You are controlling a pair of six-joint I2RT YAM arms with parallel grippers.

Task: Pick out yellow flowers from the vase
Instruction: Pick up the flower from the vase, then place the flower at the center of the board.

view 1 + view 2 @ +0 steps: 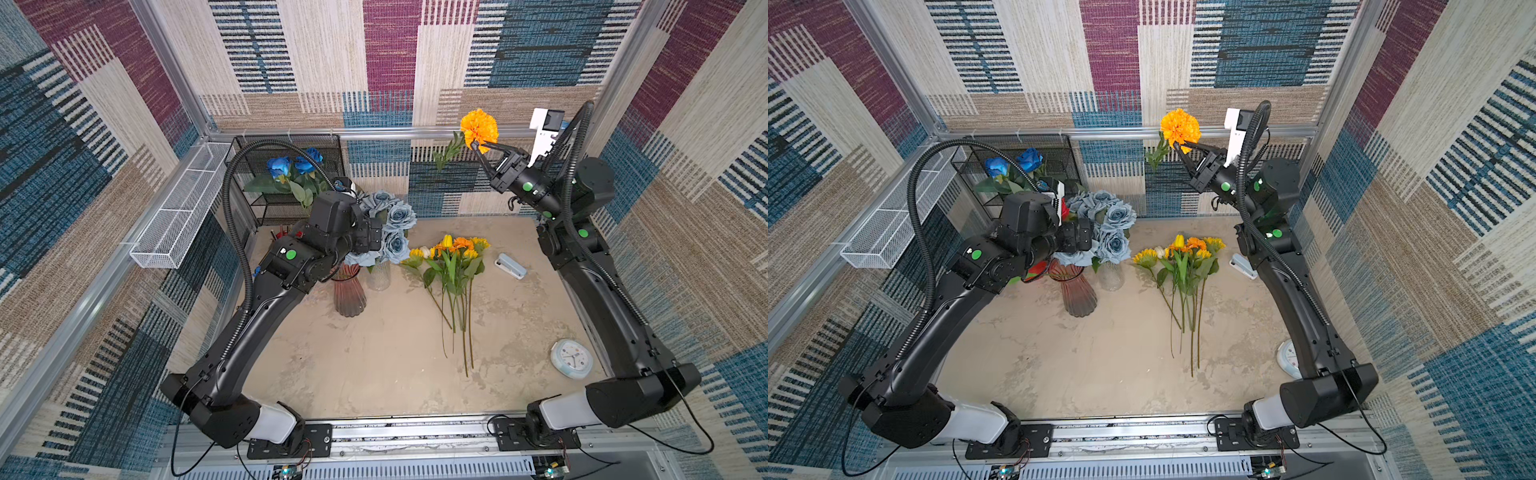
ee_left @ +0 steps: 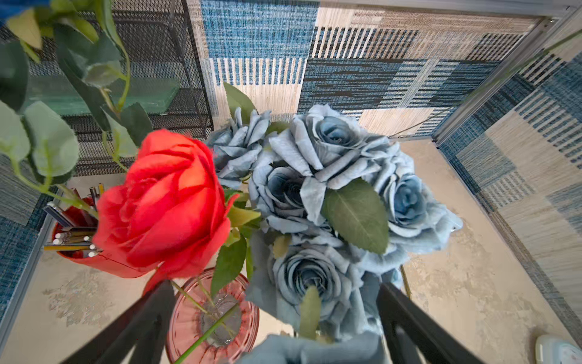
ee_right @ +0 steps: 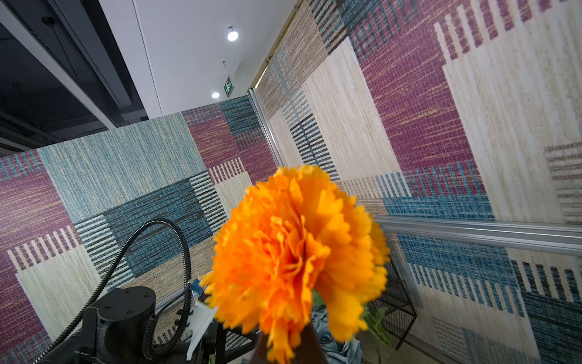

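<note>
Orange-yellow flower point(image 3: 296, 252): high in the air near the back wall.
Right gripper point(image 1: 478, 146): fingers clenched on this flower, just under its head.
Yellow flowers point(image 1: 453, 257): lying in a bunch on table point(image 1: 374, 365), near blue roses point(image 1: 392, 228).
Left gripper point(image 2: 272, 288): fingers spread wide, released, above pink vase point(image 2: 214, 318) with red rose point(image 2: 167, 201).

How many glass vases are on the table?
2. The pink ribbed vase stands under the left arm; the clear vase with grey-blue roses stands beside it. The arm may hide more.
</note>
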